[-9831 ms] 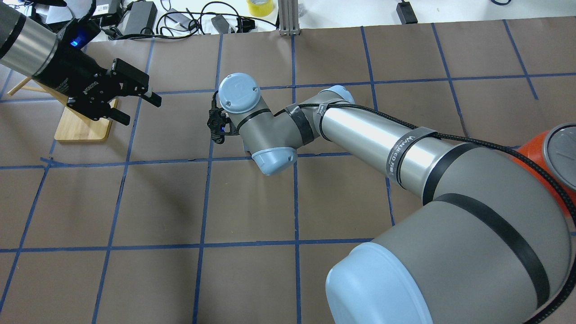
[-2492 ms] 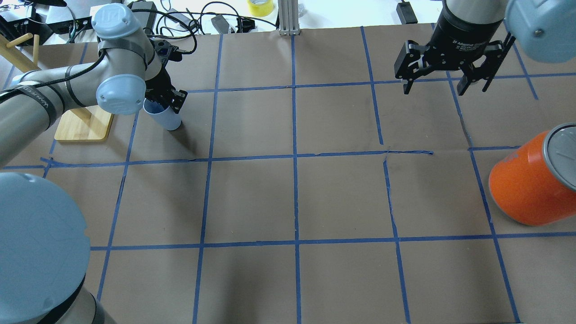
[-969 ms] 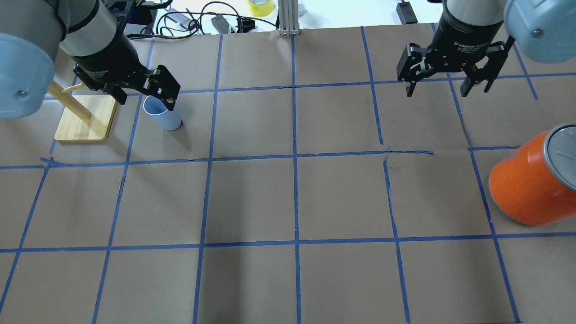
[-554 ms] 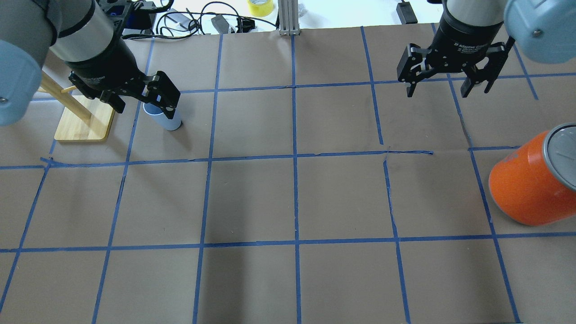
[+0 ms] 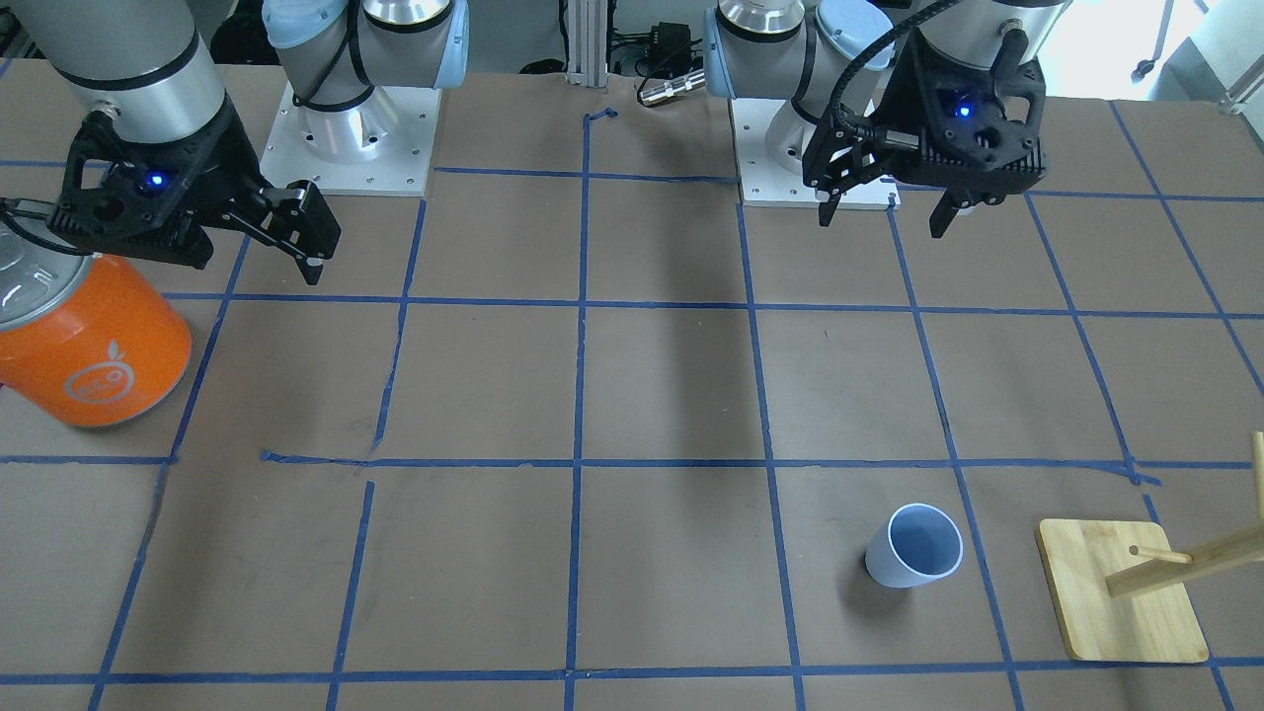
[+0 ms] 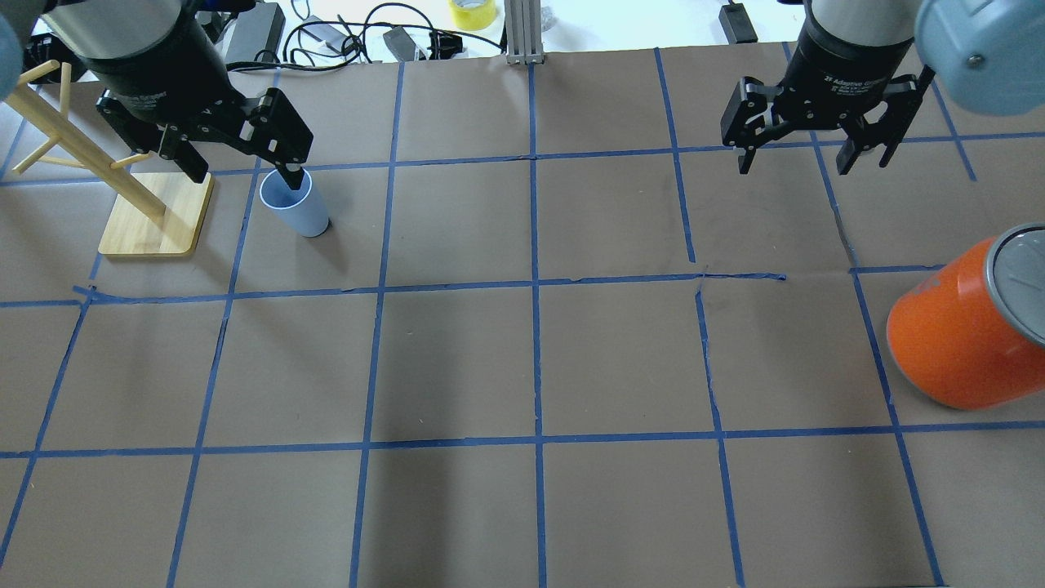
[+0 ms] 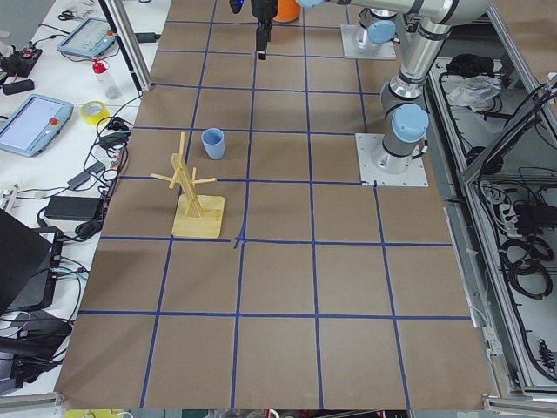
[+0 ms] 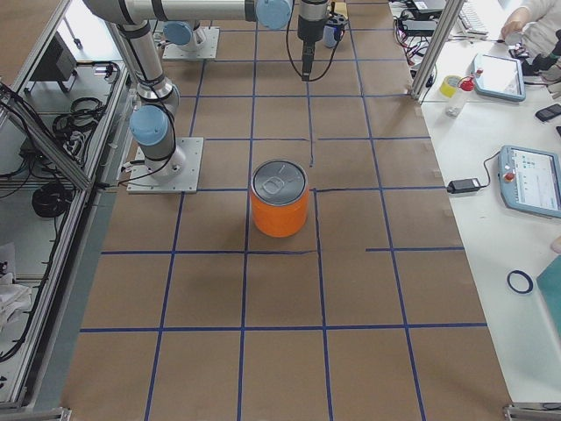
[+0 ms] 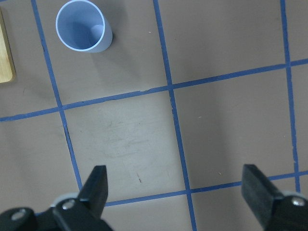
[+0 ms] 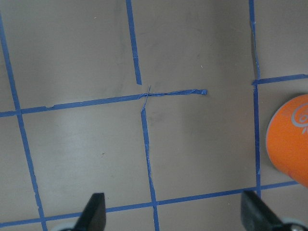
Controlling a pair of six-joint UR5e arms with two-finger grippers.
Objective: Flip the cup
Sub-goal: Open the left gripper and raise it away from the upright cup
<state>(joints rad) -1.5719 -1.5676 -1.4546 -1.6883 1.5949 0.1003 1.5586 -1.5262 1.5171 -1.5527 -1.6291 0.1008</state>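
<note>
The cup (image 6: 294, 204) is a small pale blue tumbler standing upright, mouth up, on the brown table at the far left. It also shows in the front view (image 5: 913, 545), the left side view (image 7: 212, 143) and the left wrist view (image 9: 83, 32). My left gripper (image 6: 243, 170) is open and empty. It hangs high above the table, apart from the cup (image 5: 882, 217), with its fingertips at the bottom of the wrist view (image 9: 175, 185). My right gripper (image 6: 804, 163) is open and empty, high at the far right.
A large orange can (image 6: 963, 335) with a silver top stands at the right edge (image 5: 94, 355). A wooden peg stand (image 6: 151, 214) on a bamboo base stands just left of the cup (image 5: 1121, 592). Cables (image 6: 343, 33) and a yellow tape roll (image 6: 471, 12) lie beyond the far edge.
The left gripper, shut on the cup 2.5 s ago, has let go and risen clear. The cup stays upright. The right arm, over the table's middle 9.8 s ago, holds at the far right.
</note>
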